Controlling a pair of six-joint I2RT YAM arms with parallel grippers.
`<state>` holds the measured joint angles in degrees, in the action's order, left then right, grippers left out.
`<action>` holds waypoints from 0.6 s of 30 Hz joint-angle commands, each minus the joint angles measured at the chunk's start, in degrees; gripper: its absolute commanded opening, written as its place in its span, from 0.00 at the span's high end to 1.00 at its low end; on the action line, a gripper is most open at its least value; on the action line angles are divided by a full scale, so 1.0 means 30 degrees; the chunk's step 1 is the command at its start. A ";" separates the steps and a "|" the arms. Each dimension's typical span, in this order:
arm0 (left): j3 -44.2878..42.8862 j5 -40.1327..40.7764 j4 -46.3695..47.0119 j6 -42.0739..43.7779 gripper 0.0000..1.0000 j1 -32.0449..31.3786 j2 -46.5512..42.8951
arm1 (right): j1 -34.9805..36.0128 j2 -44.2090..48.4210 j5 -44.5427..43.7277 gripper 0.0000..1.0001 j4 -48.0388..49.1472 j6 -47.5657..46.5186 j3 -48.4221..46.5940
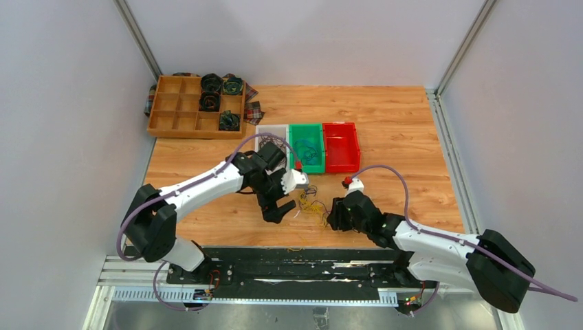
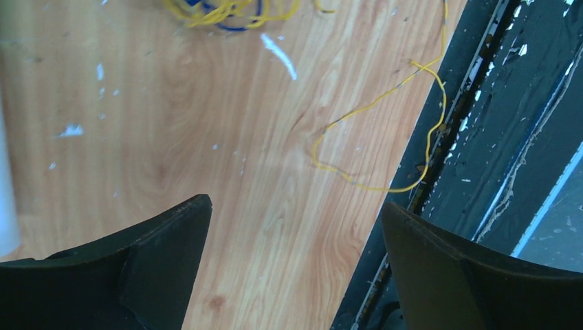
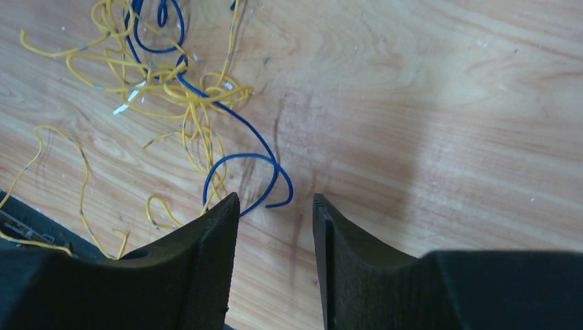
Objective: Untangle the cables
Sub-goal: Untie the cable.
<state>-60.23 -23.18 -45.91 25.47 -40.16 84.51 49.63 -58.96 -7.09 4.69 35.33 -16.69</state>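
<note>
Leaning in low over the near half of the table (image 1: 402,130), both arms were bent toward each other with the cables (image 1: 313,205) bunched up between them, closer to the near edge than the far one. The left gripper (image 1: 278,208) pointed down with its jaws spread wide and nothing in them. Its wrist cam showed bare wood underneath and one loose yellow strand (image 2: 385,137) looping over the table's near edge onto the black base plate (image 2: 509,124). The right gripper (image 1: 337,214) sat just beside the tangle on the right, jaws apart by only a narrow gap and gripping nothing. The curled end of a blue cable (image 3: 265,179) lay right in front of its fingertips (image 3: 223,213), with the yellow-and-blue knot (image 3: 185,89) a little further on. There was loads of open wood toward the right edge and the far right corner. On the far side it was tighter: a white bin (image 1: 271,132), a green bin (image 1: 307,148) and a red bin (image 1: 342,146) stood in a row just beyond the left wrist. A wooden tray (image 1: 180,110) holding dark fabric coils (image 1: 211,84) sat in the far left corner, well apart from the tangle.
</note>
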 commanded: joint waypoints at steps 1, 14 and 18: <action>0.0578 0.1630 0.1907 0.0132 0.01 -0.1949 0.0467 | 0.0135 -0.0667 -0.1061 0.57 0.1459 -0.0308 0.0317; 0.1885 0.4588 0.5261 0.0740 0.34 -0.3599 0.2244 | 0.0138 0.0355 0.0062 0.99 0.1218 -0.0990 -0.0303; 0.2759 0.5989 0.6628 0.0971 0.49 -0.3605 0.2152 | 0.0109 0.2269 -0.0114 0.99 -0.0384 -0.0859 -0.0681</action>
<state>-53.93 -10.26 -32.27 27.51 -50.43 90.94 49.63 -56.90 -7.01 7.79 32.97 -16.84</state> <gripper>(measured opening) 0.549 0.014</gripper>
